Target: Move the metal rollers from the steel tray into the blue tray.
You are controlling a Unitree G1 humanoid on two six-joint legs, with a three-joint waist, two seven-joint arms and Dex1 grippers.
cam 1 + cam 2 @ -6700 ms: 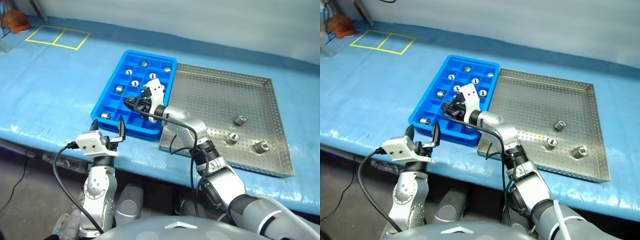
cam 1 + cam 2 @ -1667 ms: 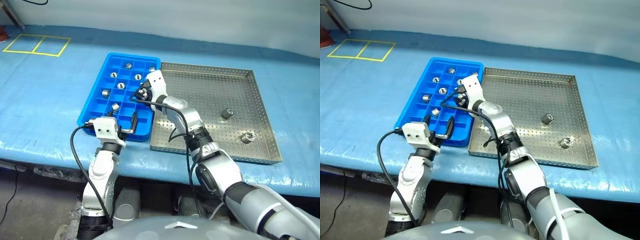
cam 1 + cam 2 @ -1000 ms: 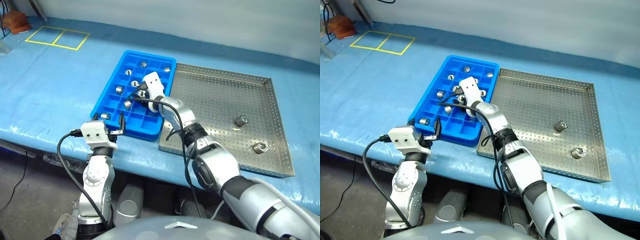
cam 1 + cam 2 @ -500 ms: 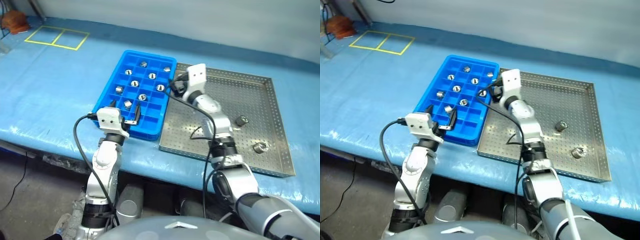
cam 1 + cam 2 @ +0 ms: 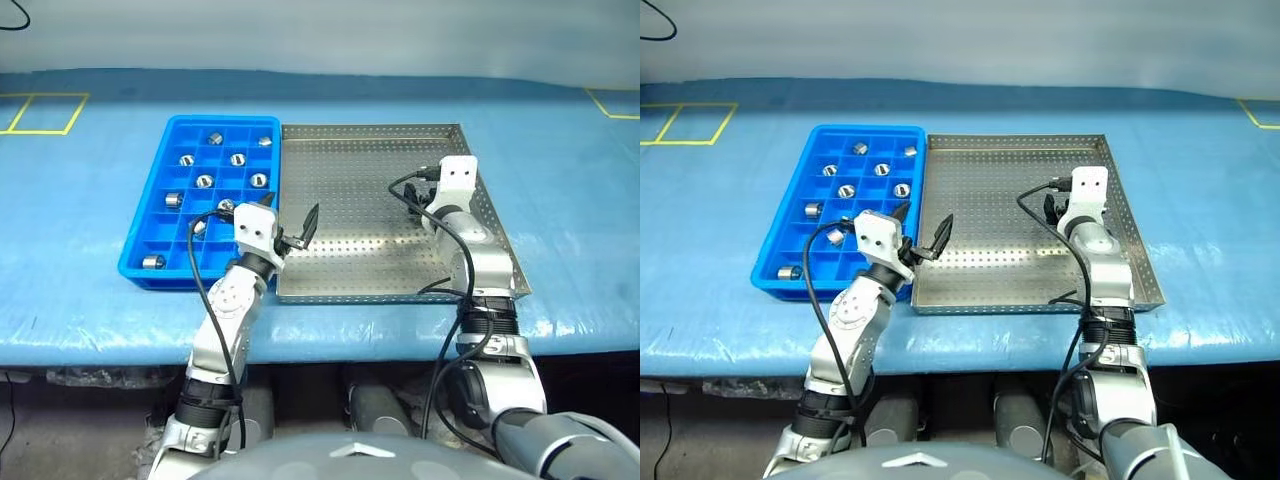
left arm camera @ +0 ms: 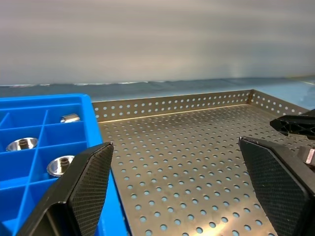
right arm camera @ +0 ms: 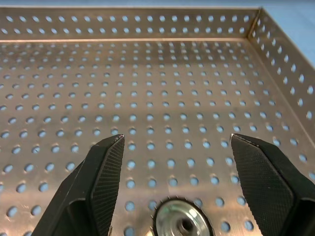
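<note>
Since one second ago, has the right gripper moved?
Yes. The right gripper left the blue tray and now hangs over the steel tray, above a roller.

Steel tray (image 5: 360, 190) floor, with a roller on it
</note>
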